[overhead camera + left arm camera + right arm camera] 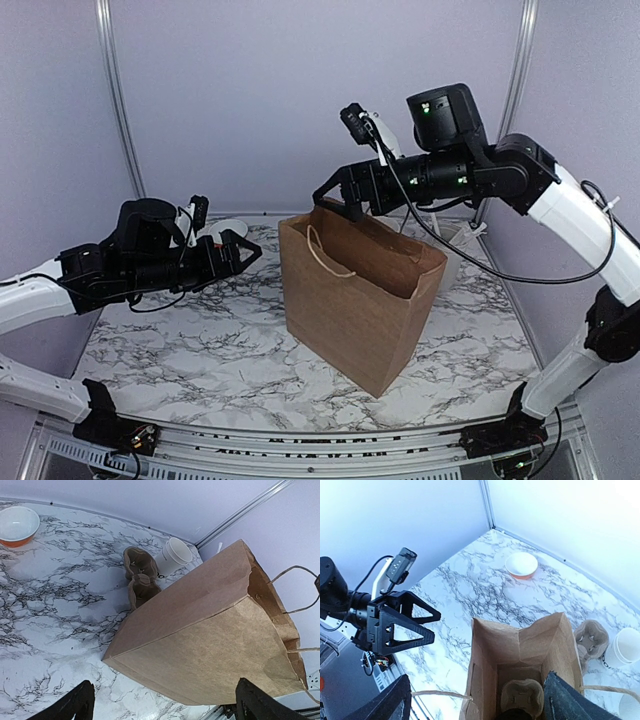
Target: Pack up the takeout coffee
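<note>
A brown paper bag point(360, 295) stands open in the middle of the table. My right gripper point(335, 203) hovers open and empty just above its mouth. In the right wrist view point(477, 707) I look down into the bag point(492, 652). A cardboard cup carrier point(522, 696) lies at its bottom. A dark round shape point(512, 714), perhaps the coffee's black lid, sits in it. No white cup side shows. My left gripper point(250, 258) is open and empty, left of the bag. It also shows in the right wrist view point(437, 626) and in its own view point(167, 710).
A second brown cup carrier point(140, 575) and an open white cup point(172, 556) stand behind the bag. A white bowl with an orange-red band point(17, 525) is at the far left. White cups point(627, 647) stand by the right wall.
</note>
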